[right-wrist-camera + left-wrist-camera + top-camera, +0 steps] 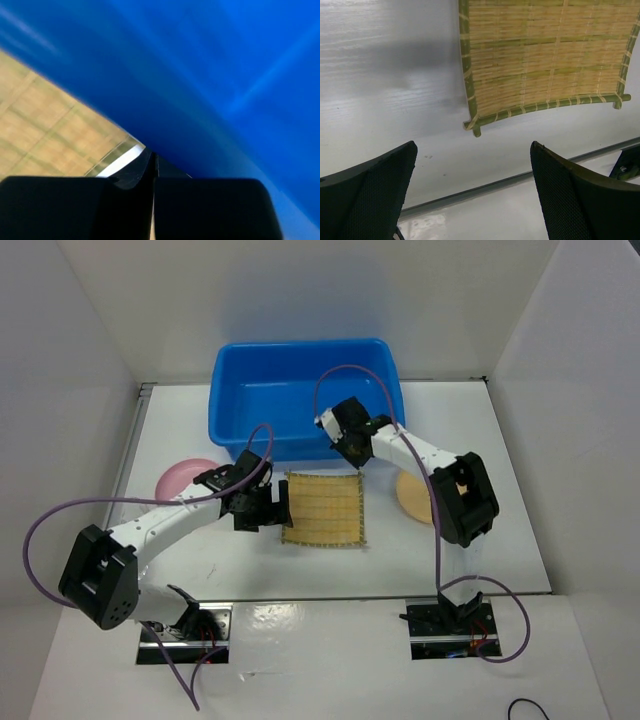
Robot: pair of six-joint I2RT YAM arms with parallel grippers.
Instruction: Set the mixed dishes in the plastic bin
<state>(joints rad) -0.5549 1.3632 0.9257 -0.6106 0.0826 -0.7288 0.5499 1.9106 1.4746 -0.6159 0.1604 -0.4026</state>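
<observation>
The square yellow bamboo mat point(322, 508) lies flat on the table in front of the blue plastic bin point(305, 365). My left gripper point(282, 508) is open and empty just left of the mat; the left wrist view shows the mat point(545, 60) ahead of my spread gripper point(472, 195). My right gripper point(350, 453) is shut and empty at the bin's front wall; the right wrist view shows it point(154, 165) against the blue wall point(225, 75), with the mat point(45, 120) beside it. The pink plate point(183, 478) and tan-orange plate point(410, 495) are partly hidden by the arms. No cups show.
White walls close in the table on the left, back and right. The seam at the table's near edge point(485, 184) runs just in front of my left gripper. Purple cables loop over both arms.
</observation>
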